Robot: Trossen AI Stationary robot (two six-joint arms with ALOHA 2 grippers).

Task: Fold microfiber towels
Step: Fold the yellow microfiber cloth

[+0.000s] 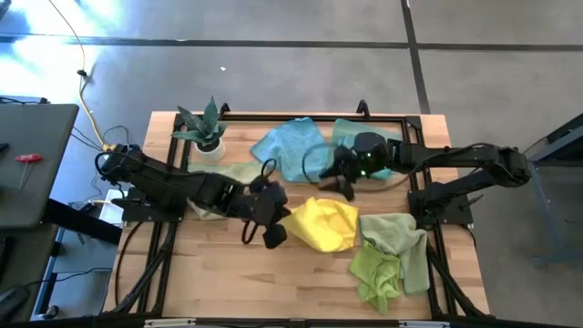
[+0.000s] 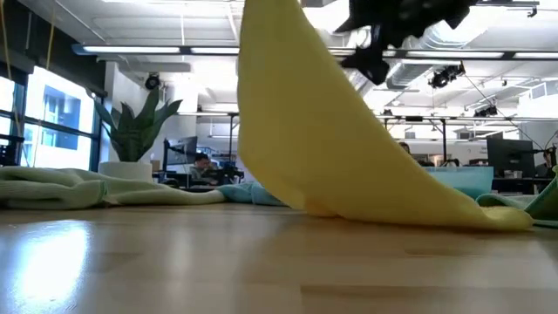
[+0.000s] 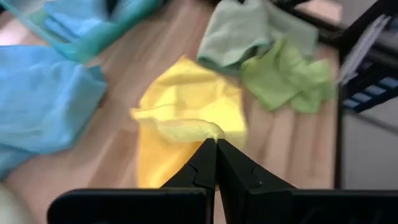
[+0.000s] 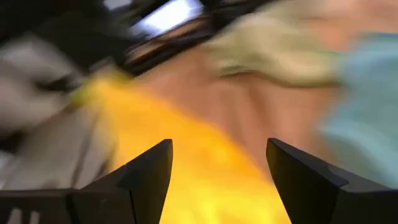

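Note:
The yellow towel (image 1: pixel 328 223) lies mid-table with its left part raised; in the low view it rises as a tall peak (image 2: pixel 288 105). My left gripper (image 3: pixel 216 144) is shut on it, reaching in from the table's left (image 1: pixel 282 219). My right gripper (image 4: pixel 217 168) is open and hovers just beyond the yellow towel (image 1: pixel 335 179), holding nothing. A light blue towel (image 1: pixel 287 146) and a teal one (image 1: pixel 364 137) lie at the far side. A sage towel (image 1: pixel 393 232) and a lime one (image 1: pixel 378 273) lie crumpled at the right. My left gripper pinches a bunched bit of the yellow towel's left edge (image 3: pixel 198 129) between its two shut fingers. The fingers slant down from the table's left. The held part is lifted, and the cloth slopes away from it to the far end (image 2: pixel 471 214), which rests on the table.
A small potted plant (image 1: pixel 205 128) stands at the far left corner. A pale green towel (image 1: pixel 228 173) lies under my left arm. Black frame rails (image 1: pixel 164 246) run along the table's sides. Bare wood shows along the near edge (image 1: pixel 273 282).

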